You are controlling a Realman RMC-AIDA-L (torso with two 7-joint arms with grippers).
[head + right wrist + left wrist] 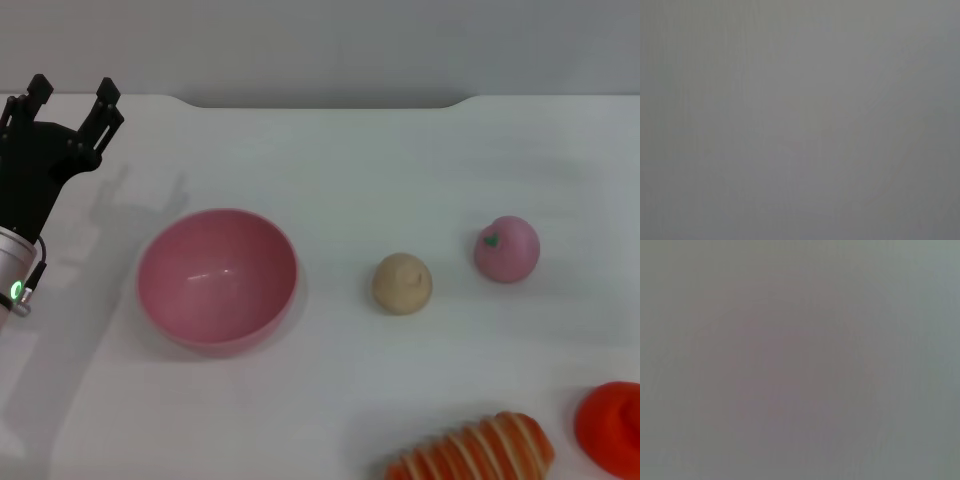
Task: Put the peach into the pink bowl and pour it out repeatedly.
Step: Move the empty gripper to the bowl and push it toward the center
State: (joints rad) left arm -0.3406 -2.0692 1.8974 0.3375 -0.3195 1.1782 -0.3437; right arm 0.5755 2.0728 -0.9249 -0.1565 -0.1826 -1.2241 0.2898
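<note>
Glossy pink bowl (217, 279), pink peach (507, 249) with green mark, beige ball (402, 283), orange-and-cream striped bread (477, 450), white table (400, 160)

The pink bowl (217, 280) looks like glossy, smooth plastic; the table (400, 170) is matt white.

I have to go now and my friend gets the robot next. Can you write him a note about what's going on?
Left gripper: open, holding nothing, raised at the table's far left, behind the pink bowl.
Right gripper: not in view.
Peach: on the table, right of the beige ball, away from the bowl.
Bowl: upright and empty.
Done: nothing visible.
Left: pick up the peach, drop it in the bowl, pour out, repeat.
</note>
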